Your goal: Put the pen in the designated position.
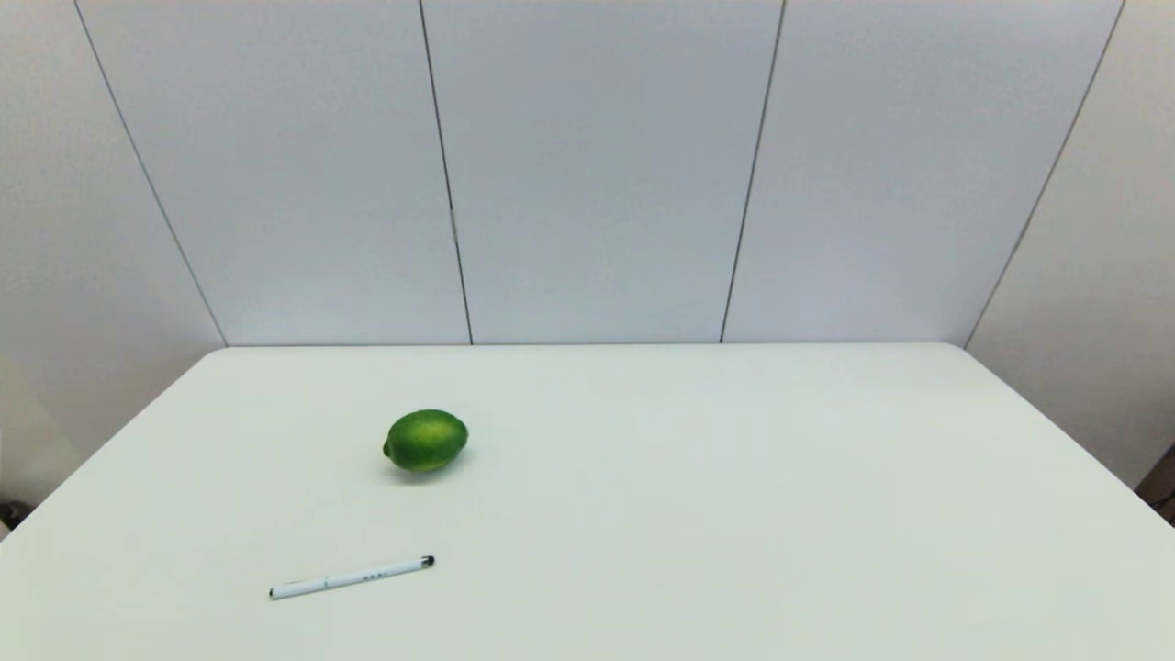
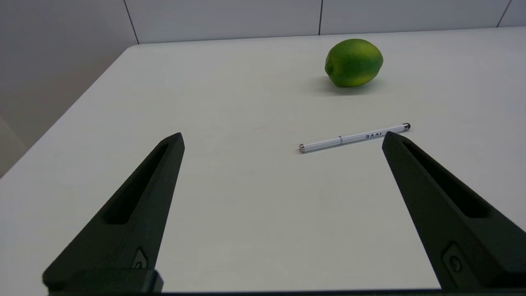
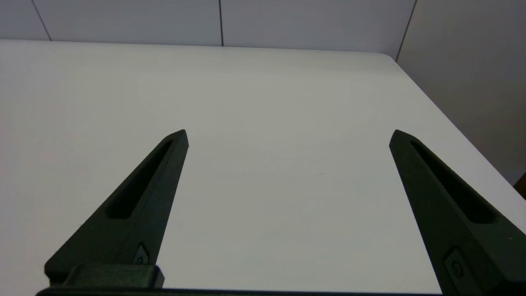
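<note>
A thin white pen [image 1: 351, 577] with a small black tip lies flat near the table's front left, its tip toward the right. The left wrist view shows the same pen [image 2: 354, 138] just beyond my left gripper [image 2: 282, 137], which is open with nothing between its fingers. My right gripper [image 3: 289, 135] is open too, over bare tabletop on the right side, holding nothing. Neither arm appears in the head view. The designated position carries no visible mark on the white tabletop.
A green lime [image 1: 425, 441] rests on the table behind the pen, also seen as the lime [image 2: 354, 62] in the left wrist view. The white table [image 1: 734, 477] ends at grey wall panels behind, with its right edge [image 3: 444, 115] near my right gripper.
</note>
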